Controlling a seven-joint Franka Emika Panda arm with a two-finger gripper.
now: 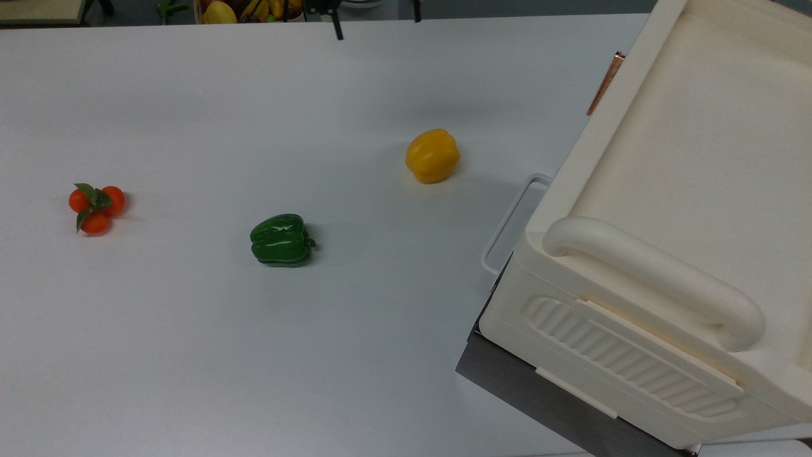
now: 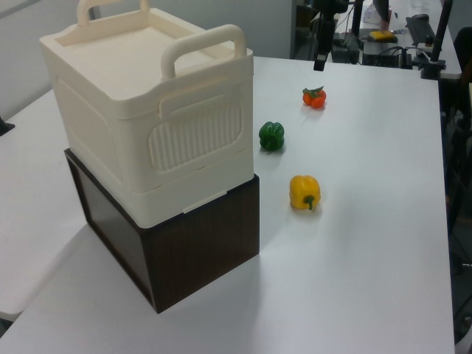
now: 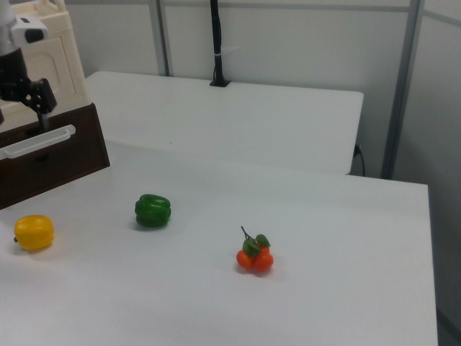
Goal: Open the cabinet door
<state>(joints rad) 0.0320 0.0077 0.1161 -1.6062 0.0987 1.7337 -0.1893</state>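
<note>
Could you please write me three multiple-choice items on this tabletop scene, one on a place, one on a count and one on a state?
1. In the top view, which thing lies nearest the cream cabinet?
A. the tomato cluster
B. the green pepper
C. the yellow pepper

2. How many bell peppers lie on the white table?
A. one
B. two
C. three

3. What is the pincer doing?
A. hanging open above the table's far edge
B. gripping the copper handle
C. holding a pepper

Answers:
1 C: the yellow pepper lies closest to the cabinet, the green pepper farther off, the tomato cluster farthest.
2 B: one green, one yellow.
3 A: its fingers stand apart with nothing between them, far from the copper handle.
</note>
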